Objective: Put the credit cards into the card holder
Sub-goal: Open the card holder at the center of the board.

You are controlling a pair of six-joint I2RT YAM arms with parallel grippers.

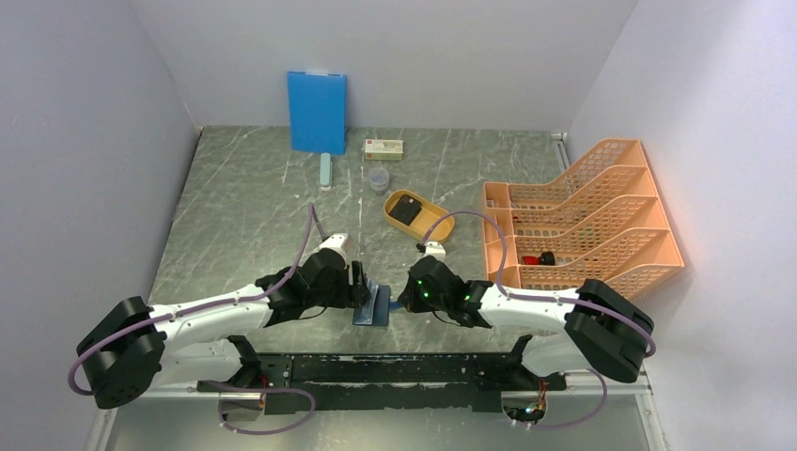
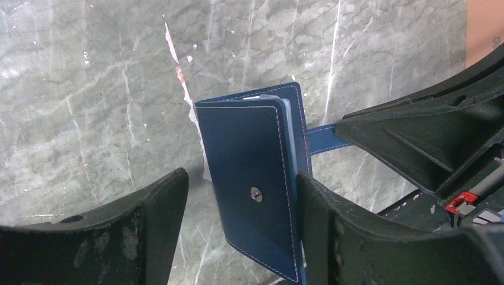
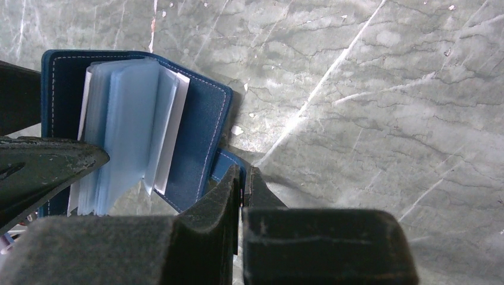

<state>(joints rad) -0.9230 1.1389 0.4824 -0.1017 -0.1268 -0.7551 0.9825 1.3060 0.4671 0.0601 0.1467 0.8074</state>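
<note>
Right gripper [image 3: 242,178]: fingers pressed together, pinching the narrow clasp tab [image 3: 223,165] that juts from one cover of the card holder [image 3: 202,124]. Left gripper [image 2: 241,193]: fingers spread, one on either side of the same holder. Its right finger [image 2: 321,214] lies against the stitched cover edge, and its left finger [image 2: 160,208] stands clear, with a strip of table showing in the gap. We enter the card holder as a small folding case of dark navy, grained like leather, with pale stitching along every edge and one small metal snap stud on the outer cover that faces the left wrist camera. It stands half open. From the right wrist view we see a fan of clear, pale blue plastic sleeves inside, with white leaves among them, and a lighter blue lining. We cannot tell whether any sleeve holds a card. It sits between the two grippers, close to the near edge of the table [image 1: 244,197], about midway along that edge. It is turned up on edge, and we cannot tell whether its lower edge rests on the grey marbled top. Further out, at mid-table, is a yellow-orange oval tray [image 1: 434,225] with a dark item in it. At the far edge, a bright blue board [image 1: 317,111] leans on the wall, with a small box [image 1: 383,147] beside it. Along the right edge is an orange mesh file rack [image 1: 583,221].
</note>
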